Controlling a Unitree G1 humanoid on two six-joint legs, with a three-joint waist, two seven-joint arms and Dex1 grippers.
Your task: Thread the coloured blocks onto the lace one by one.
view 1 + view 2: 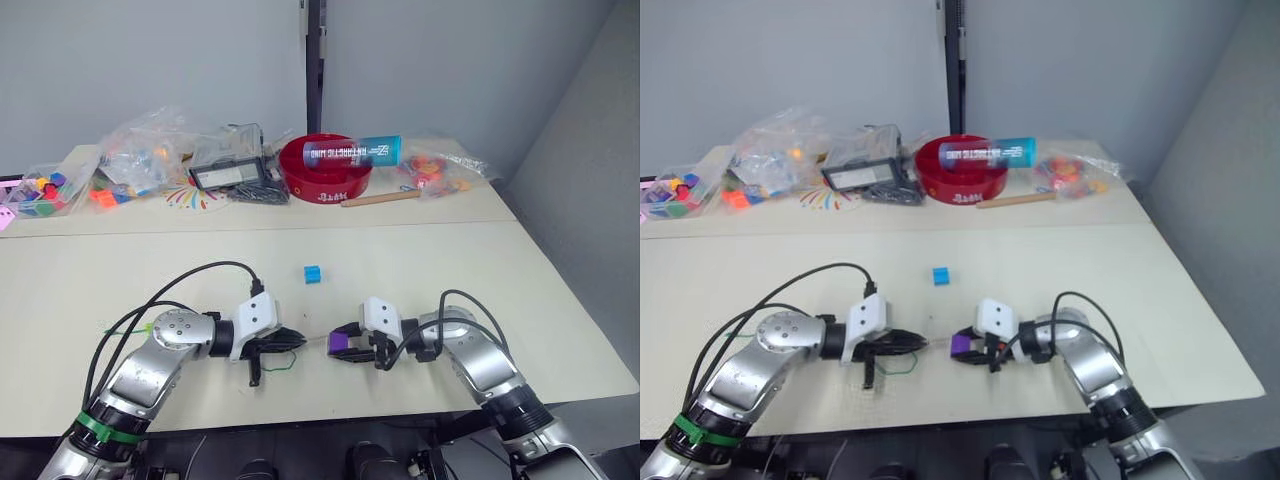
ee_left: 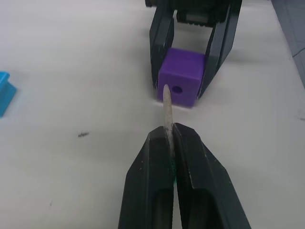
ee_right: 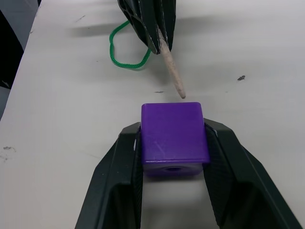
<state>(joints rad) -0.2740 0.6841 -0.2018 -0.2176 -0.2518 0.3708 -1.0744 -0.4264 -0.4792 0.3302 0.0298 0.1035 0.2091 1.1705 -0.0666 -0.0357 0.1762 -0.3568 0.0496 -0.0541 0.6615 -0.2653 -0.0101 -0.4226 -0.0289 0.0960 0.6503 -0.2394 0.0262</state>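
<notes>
Lace tip [image 2: 166, 107] just short of purple block [image 2: 180, 76] — pale, perhaps scuffed table [image 1: 420, 270].

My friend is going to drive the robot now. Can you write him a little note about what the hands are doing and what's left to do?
Left gripper: shut on the lace's pale tip, green lace trailing behind it on the table.
Right gripper: shut on a purple block, holding it low over the table, hole facing the tip.
The tip sits just in front of the block, slightly beside the hole, not yet in.
A sky blue block waits on the table further back.
Done: no block on the lace that I can see.
Left: line up the tip, push it through, then thread the others.
</notes>
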